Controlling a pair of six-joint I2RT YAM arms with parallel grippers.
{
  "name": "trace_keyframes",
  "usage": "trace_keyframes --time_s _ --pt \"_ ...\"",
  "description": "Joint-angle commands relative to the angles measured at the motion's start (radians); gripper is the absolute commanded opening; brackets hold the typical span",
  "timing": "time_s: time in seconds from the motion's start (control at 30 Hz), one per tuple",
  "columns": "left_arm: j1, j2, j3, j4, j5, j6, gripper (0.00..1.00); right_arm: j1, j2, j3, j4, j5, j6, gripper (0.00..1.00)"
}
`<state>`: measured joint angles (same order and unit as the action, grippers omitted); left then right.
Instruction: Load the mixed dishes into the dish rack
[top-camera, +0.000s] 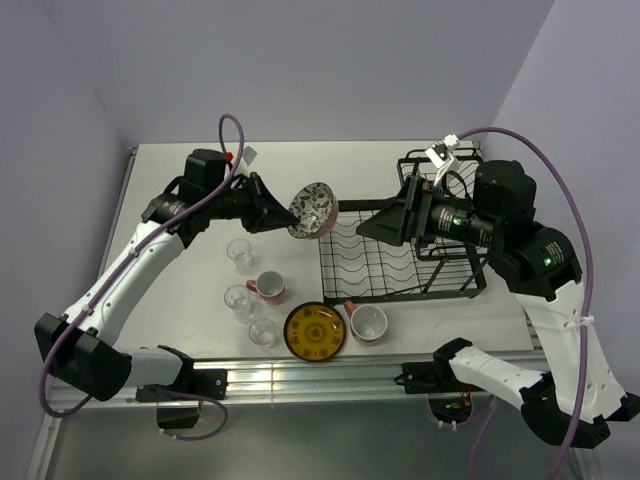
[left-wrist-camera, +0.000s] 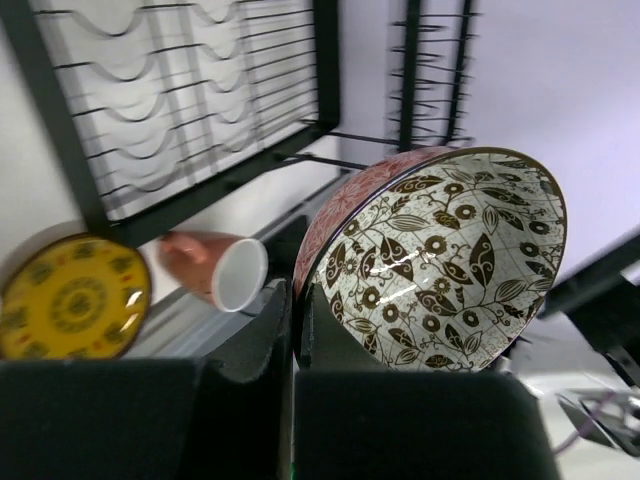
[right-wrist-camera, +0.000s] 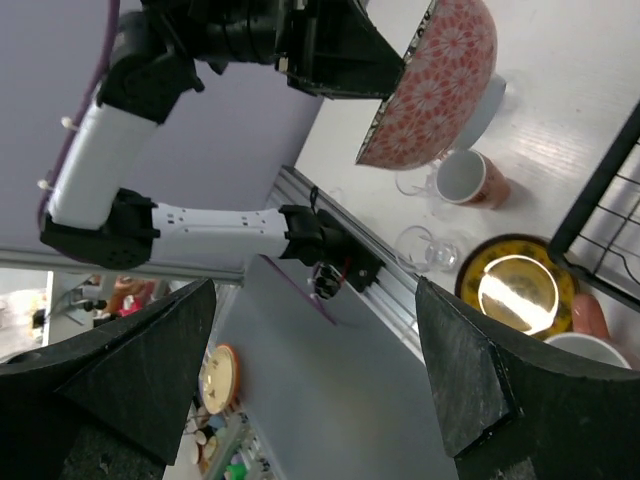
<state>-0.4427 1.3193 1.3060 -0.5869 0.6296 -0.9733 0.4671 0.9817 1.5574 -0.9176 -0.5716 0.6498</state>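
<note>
My left gripper (top-camera: 283, 213) is shut on the rim of the pink bowl (top-camera: 312, 210), holding it tilted in the air just left of the black dish rack (top-camera: 400, 262). The left wrist view shows the fingers (left-wrist-camera: 296, 320) pinching the bowl (left-wrist-camera: 440, 260), its patterned inside facing the camera. My right gripper (top-camera: 362, 228) is open and empty over the rack's low tray, facing the bowl (right-wrist-camera: 435, 85). On the table lie two pink mugs (top-camera: 268, 287) (top-camera: 366, 322), the yellow plate (top-camera: 315, 332) and three clear glasses (top-camera: 240, 253) (top-camera: 238, 300) (top-camera: 263, 332).
The rack's taller basket section (top-camera: 445, 180) stands at the back right, under the right arm. The table's front rail (top-camera: 300, 375) runs just in front of the plate and mugs. Walls close in at the left, back and right.
</note>
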Motion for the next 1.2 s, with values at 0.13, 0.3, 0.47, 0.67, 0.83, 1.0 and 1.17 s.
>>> trace_keyframes --time_s 0.13,0.3,0.47,0.67,0.83,1.0,1.17 --pt "-0.034 -0.088 -0.019 0.294 0.107 -0.176 0.00 0.021 0.052 0.000 0.112 0.002 0.068 0.88" --pt "-0.057 -0.074 -0.007 0.312 0.104 -0.192 0.00 0.036 0.090 0.026 0.108 0.039 0.071 0.88" --pt "-0.074 -0.060 -0.001 0.354 0.105 -0.217 0.00 0.051 0.130 0.061 0.094 0.090 0.050 0.88" --pt "-0.090 -0.048 0.013 0.375 0.104 -0.229 0.00 0.051 0.143 0.050 0.123 0.084 0.053 0.89" --pt "-0.100 -0.043 0.004 0.381 0.097 -0.231 0.00 0.051 0.160 0.067 0.135 0.090 0.053 0.89" --pt "-0.110 -0.031 -0.002 0.388 0.091 -0.226 0.00 0.051 0.164 0.041 0.180 0.056 0.082 0.88" --pt "-0.119 -0.023 -0.005 0.395 0.081 -0.226 0.00 0.051 0.147 0.013 0.238 0.049 0.099 0.88"
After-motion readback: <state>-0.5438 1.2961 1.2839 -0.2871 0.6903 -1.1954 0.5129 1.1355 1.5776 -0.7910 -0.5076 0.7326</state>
